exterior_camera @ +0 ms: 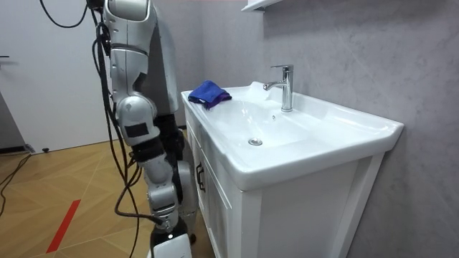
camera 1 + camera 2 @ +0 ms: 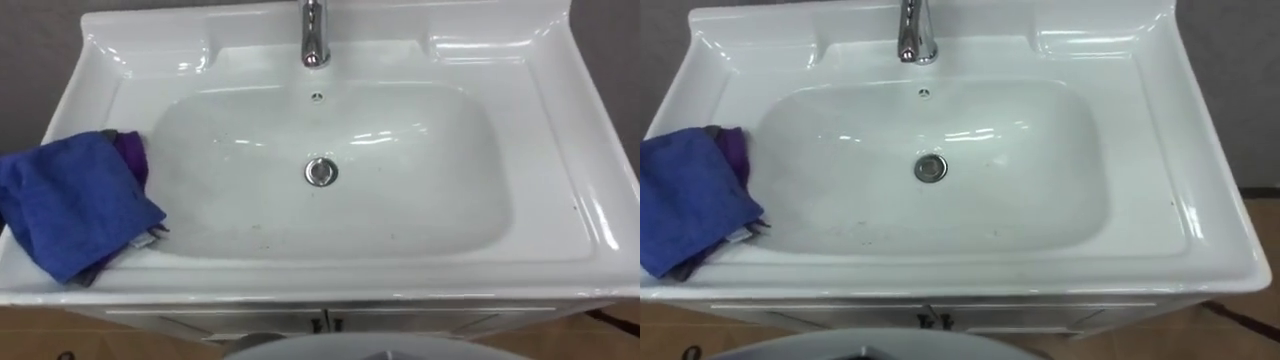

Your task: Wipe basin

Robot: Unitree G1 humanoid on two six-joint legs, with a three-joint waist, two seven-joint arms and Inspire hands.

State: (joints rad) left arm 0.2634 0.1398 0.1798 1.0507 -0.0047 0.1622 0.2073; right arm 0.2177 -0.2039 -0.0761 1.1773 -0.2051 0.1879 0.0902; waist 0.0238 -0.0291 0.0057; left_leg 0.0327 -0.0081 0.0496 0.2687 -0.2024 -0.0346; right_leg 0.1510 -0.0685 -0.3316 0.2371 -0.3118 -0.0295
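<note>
We stood at the cabinet [image 1: 215,193] front, the basin [image 2: 560,215] before us. The blue cloth [image 2: 70,205] lay bunched on the basin's left rim near the front-left corner, w/ a purple layer [image 2: 132,155] under it, one edge touching the bowl's slope. The right hand [image 1: 170,240] hung low by the cabinet; we couldn't tell if it was spread or curled. Risks, as we judged them: a clumsy reach could've shoved the cloth off that corner to the floor, or pinched just one layer. A wide sweep might've knocked the faucet [image 2: 315,35] at the back edge. Specks near the front edge could've been missed.
</note>
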